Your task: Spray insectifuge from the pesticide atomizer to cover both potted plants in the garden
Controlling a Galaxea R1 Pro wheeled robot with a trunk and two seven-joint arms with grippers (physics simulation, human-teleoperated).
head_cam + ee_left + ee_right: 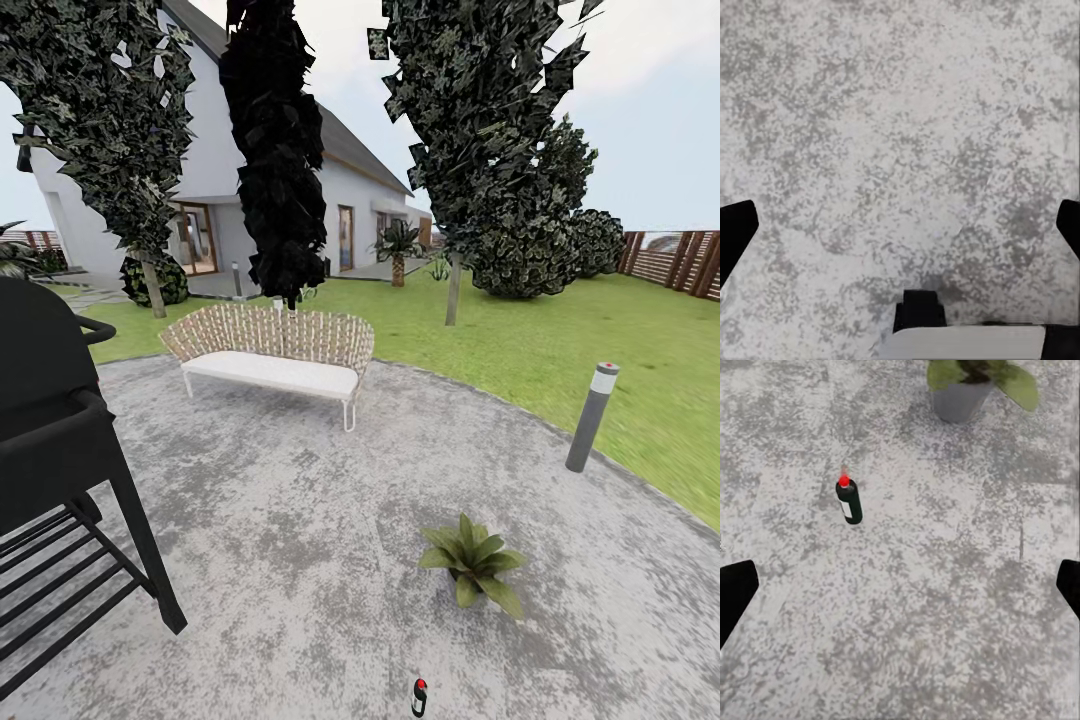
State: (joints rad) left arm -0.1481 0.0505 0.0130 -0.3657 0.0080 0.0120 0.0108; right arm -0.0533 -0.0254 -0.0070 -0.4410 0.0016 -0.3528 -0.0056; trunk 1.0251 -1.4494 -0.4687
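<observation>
With our right tool point(900, 589) spread wide and holding nothing, we judge the pesticide atomizer point(849, 501), upright on the patio point(945, 607) well ahead of it near a potted plant point(979, 379), light, rigid, tippable, best gripped mid-body.

plant point(979, 379): top cut by edge | grill point(55, 450): cut at left | spray bottle point(419, 697): small, label perhaps unreadable

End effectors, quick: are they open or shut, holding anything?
Left end effector: open, holding nothing.
Right end effector: open, holding nothing; pesticide atomizer stands on the patio.
</observation>
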